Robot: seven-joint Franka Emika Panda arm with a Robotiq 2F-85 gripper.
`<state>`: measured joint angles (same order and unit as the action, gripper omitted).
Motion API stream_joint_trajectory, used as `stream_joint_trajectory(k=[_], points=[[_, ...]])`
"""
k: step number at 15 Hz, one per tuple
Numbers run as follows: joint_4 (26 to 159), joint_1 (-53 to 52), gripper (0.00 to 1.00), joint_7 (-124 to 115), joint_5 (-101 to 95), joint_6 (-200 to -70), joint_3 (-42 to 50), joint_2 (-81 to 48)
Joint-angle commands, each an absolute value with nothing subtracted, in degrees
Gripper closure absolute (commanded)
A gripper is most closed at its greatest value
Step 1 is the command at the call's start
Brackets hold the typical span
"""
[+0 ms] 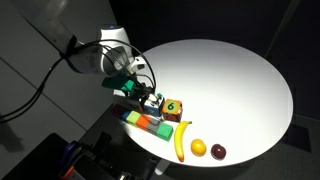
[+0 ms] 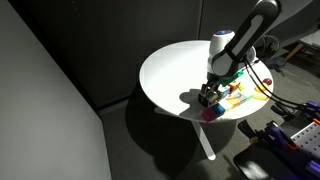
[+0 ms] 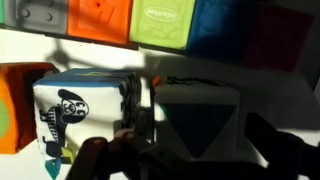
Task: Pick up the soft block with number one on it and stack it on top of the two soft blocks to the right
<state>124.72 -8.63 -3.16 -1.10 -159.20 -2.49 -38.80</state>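
In the wrist view a dark bluish cube [image 3: 195, 115], the soft block with number one, sits on the white table between my gripper's [image 3: 200, 150] two fingers. A bright strip of table shows between the cube and the right finger, so the jaws are open around it. Beside it stands the cube with a white patch [image 3: 80, 105], then the green-orange cube [image 3: 12, 105]. In an exterior view my gripper [image 1: 146, 95] is low over the table next to the dark cube [image 1: 158, 102] and the cube marked 6 [image 1: 173, 106]. The number-one block is hidden there.
A long multicoloured bar [image 1: 150, 123] [image 3: 160, 22] lies close by near the table's edge. A banana [image 1: 183, 140], an orange [image 1: 198, 148] and a dark fruit [image 1: 218, 152] lie along the rim of the round white table [image 1: 230, 70].
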Motion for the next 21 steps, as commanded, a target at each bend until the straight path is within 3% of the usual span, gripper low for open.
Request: stream_joint_trajectory(k=[1,3,4,6,9,15,21], points=[[123.93,-8.68,0.00,-2.69,-2.04,-159.76,-1.98,-39.76],[123.84,-8.93,0.01,-2.93,-2.20,-159.64,-1.60,-40.01],[123.80,-8.95,0.26,-2.95,-2.21,-159.53,-1.51,-40.09],[123.74,-9.28,0.30,-3.21,-2.47,-159.34,-0.96,-40.08],[123.48,-9.64,0.55,-3.35,-2.61,-158.04,-0.60,-39.50],[123.52,-8.74,0.95,-2.42,-1.81,-155.36,-2.00,-37.54],[123.28,-8.21,0.95,-2.25,-1.25,-151.57,-3.11,-33.83]])
